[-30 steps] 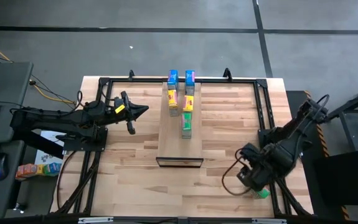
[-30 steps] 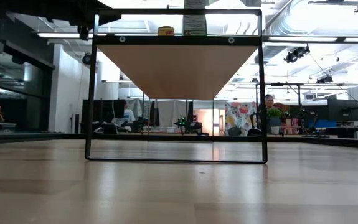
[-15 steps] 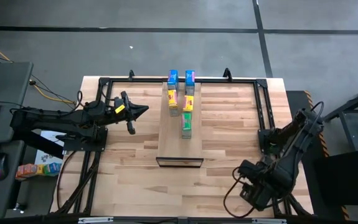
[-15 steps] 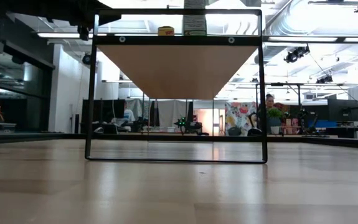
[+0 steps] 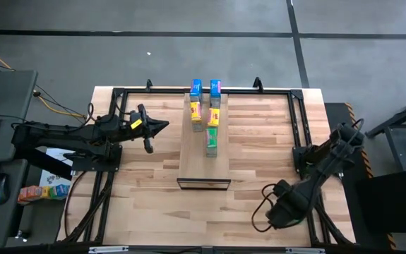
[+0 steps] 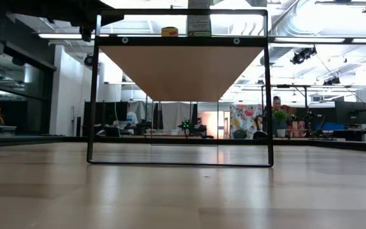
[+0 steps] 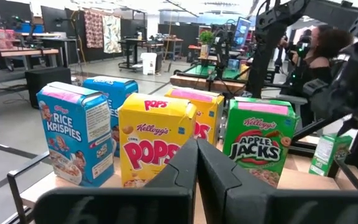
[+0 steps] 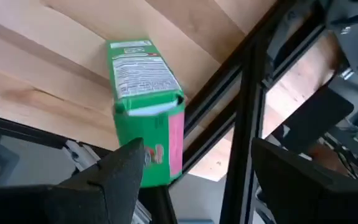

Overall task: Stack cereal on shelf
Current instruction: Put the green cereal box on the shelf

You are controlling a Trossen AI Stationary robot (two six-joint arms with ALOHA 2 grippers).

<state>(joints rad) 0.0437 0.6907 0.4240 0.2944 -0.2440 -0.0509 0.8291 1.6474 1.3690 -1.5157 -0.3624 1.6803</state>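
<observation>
Moved since a moment ago is the right arm [image 5: 323,169]: it has been swung a little toward the near edge along the near right corner of the table [image 5: 146,183], and the last green box [image 8: 144,93] is now hidden under it in the view from above. Nothing else has been shifted.

On the table, the long pale shelf [image 5: 204,166] is seen in the middle, running from near to far. Five cereal boxes are already stood at its far end: two blue boxes [image 5: 195,87], two yellow boxes [image 5: 196,109] and one green Apple Jacks box [image 5: 211,141].

On the far left, the left gripper [image 5: 162,125] is kept shut tight with nothing in it, pointed at the shelf.

At the near right corner, the right gripper [image 8: 197,158] is held wide apart. The last green box is seen standing upright by the black frame bar [image 8: 241,124], just past the fingers [image 8: 122,168] and not pinched.

So one box is left to be picked up, and the fingers look to be lined up for it
</observation>
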